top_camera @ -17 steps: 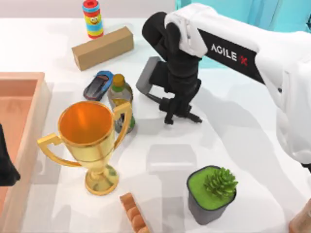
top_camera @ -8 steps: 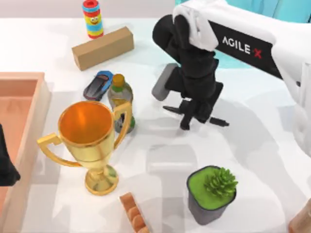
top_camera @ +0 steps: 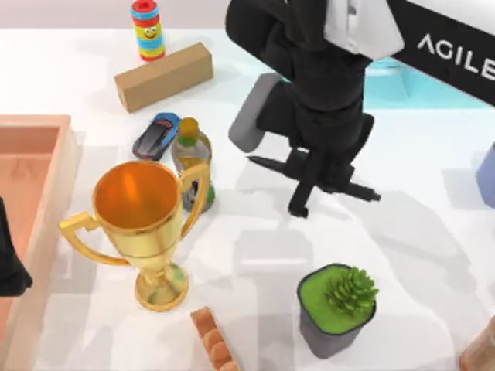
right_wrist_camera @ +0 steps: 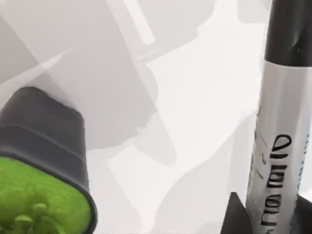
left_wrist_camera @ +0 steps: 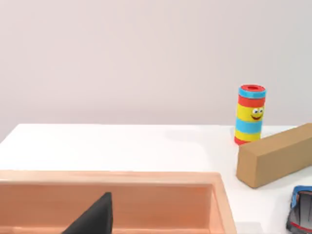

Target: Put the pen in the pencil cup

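Top view, lower edge first: a potted succulent (top_camera: pixel 338 308) sits at lower right of centre, and a gold trophy (top_camera: pixel 143 220) stands at lower left. Just above the middle of the frame my right gripper (top_camera: pixel 321 182) hangs over the white table (top_camera: pixel 418 255) with the pen (top_camera: pixel 267 164) clamped crosswise between its fingers. The pen's long axis runs nearly level across the frame, one end poking out toward the green bottle (top_camera: pixel 191 154) on the left, the other emerging to the right and slightly lower. It casts a shadow on the table below, so I judge it lifted clear rather than resting.

Up close, the right wrist view shows the pen (right_wrist_camera: pixel 280 131) as a stiff, slim barrel with a grey label band carrying dark print. It looks light and rigid but smooth, so it could swivel in a two-finger pinch; a hold on the label band near mid-length seems safest, and that is about where the grip sits.

Farther up the frame lie a blue toy car (top_camera: pixel 154 134), a cardboard box (top_camera: pixel 163 76) and a striped cylinder (top_camera: pixel 147 29). My left gripper (top_camera: pixel 9 267) is parked at the far left over the wooden tray (top_camera: pixel 54 147); I cannot tell how its fingers stand.
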### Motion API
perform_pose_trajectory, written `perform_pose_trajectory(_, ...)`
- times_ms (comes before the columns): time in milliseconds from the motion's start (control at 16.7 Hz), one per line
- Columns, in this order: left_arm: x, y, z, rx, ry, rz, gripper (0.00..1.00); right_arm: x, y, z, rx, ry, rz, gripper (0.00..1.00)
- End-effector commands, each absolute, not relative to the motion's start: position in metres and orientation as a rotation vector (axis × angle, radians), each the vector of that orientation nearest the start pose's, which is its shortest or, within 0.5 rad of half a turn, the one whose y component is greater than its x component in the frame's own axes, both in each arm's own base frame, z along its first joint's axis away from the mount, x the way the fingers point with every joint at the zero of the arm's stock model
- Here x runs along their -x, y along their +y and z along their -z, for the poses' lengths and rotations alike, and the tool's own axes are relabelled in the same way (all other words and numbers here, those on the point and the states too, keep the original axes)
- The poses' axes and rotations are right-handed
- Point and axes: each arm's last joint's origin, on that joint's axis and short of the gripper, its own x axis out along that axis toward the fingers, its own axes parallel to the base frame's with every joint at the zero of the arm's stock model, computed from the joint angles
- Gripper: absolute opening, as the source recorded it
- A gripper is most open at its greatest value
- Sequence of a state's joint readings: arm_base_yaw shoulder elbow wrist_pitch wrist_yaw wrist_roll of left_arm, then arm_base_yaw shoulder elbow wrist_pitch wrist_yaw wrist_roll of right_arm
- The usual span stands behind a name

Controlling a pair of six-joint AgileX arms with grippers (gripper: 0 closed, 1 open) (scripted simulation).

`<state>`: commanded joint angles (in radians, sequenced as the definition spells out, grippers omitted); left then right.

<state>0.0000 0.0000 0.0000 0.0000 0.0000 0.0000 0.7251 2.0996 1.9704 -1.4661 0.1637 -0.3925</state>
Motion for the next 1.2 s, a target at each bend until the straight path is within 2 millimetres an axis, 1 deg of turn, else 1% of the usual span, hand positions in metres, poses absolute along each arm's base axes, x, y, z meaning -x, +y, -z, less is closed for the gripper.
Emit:
perform_pose_trajectory(120, -0.106, -0.001, -0.16, 0.0, 0.0, 0.0, 1.0, -0.286, 0.278, -0.267, 1.004, 1.321, -0.773, 0.0)
perform_pose_trajectory(240, -0.106, -0.001, -0.16, 0.0, 0.0, 0.0, 1.0, -0.278, 0.284, -0.267, 0.999, 1.292, -0.796, 0.0)
perform_pose_trajectory(480, -0.106, -0.001, -0.16, 0.0, 0.0, 0.0, 1.0, -0.277, 0.285, -0.266, 0.997, 1.285, -0.803, 0.0)
perform_pose_trajectory(660, -0.106, -0.001, -0.16, 0.0, 0.0, 0.0, 1.0, -0.28, 0.283, -0.265, 0.981, 1.288, -0.799, 0.0)
perform_pose_trajectory(780, -0.106, -0.001, -0.16, 0.0, 0.0, 0.0, 1.0, -0.289, 0.278, -0.262, 0.918, 1.277, -0.806, 0.0)
perform_pose_trajectory(900, -0.106, -0.001, -0.16, 0.0, 0.0, 0.0, 1.0, -0.307, 0.268, -0.257, 0.799, 1.247, -0.815, 0.0)
perform_pose_trajectory(1020, -0.106, -0.001, -0.16, 0.0, 0.0, 0.0, 1.0, -0.331, 0.252, -0.25, 0.65, 1.189, -0.824, 0.0)
perform_pose_trajectory(1200, -0.106, -0.001, -0.16, 0.0, 0.0, 0.0, 1.0, -0.372, 0.218, -0.241, 0.403, 1.045, -0.843, 0.0)
